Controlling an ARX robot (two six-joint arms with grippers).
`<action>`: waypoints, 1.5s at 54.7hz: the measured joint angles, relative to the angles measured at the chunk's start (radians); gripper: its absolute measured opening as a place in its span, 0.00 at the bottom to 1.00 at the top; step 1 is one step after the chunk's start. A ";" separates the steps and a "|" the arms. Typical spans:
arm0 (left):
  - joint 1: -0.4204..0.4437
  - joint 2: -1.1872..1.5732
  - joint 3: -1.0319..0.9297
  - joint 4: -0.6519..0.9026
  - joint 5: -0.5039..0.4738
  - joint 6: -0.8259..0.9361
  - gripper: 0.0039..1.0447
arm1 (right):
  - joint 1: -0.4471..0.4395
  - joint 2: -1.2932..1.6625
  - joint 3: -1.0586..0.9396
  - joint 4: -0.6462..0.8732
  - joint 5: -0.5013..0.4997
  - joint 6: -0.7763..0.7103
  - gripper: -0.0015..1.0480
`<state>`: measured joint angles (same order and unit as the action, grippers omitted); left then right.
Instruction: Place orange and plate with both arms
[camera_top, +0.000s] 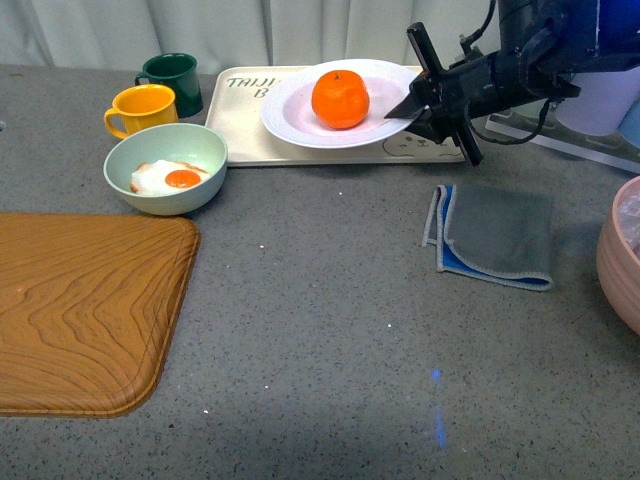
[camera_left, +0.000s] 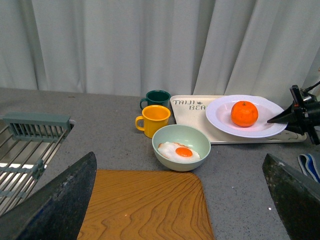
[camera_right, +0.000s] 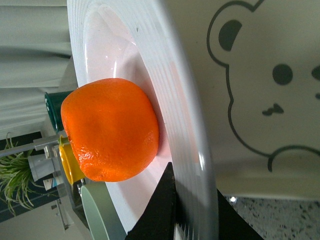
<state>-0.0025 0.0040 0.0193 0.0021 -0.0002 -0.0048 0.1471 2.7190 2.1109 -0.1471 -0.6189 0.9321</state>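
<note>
The orange (camera_top: 340, 98) sits in the middle of the white plate (camera_top: 295, 112), which is over the cream bear tray (camera_top: 245, 130) at the back. My right gripper (camera_top: 408, 108) is shut on the plate's right rim. In the right wrist view the orange (camera_right: 110, 130) lies on the plate (camera_right: 180, 100), and the black fingertips (camera_right: 162, 200) pinch the rim on both sides. In the left wrist view the orange (camera_left: 244, 113) and plate (camera_left: 220, 112) show far off at the right. My left gripper (camera_left: 180, 200) is open and empty, above the wooden board (camera_left: 145, 205).
A pale green bowl (camera_top: 200, 150) with a fried egg, a yellow mug (camera_top: 143, 108) and a dark green mug (camera_top: 175, 78) stand left of the tray. A wooden board (camera_top: 80, 310) lies front left, a folded grey cloth (camera_top: 495, 235) at right, a pink bowl (camera_top: 615, 255) at the right edge. A dish rack (camera_left: 30, 145) shows left.
</note>
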 joint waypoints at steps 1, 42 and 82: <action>0.000 0.000 0.000 0.000 0.000 0.000 0.94 | 0.000 0.015 0.030 -0.021 0.005 -0.005 0.04; 0.000 0.000 0.000 0.000 -0.001 0.000 0.94 | 0.107 -0.550 -0.634 0.527 0.678 -0.906 0.78; 0.000 0.000 0.000 0.000 0.000 0.000 0.94 | -0.056 -1.197 -1.783 1.322 0.710 -0.932 0.01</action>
<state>-0.0025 0.0036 0.0193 0.0021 -0.0006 -0.0048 0.0914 1.5215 0.3275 1.1748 0.0914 0.0002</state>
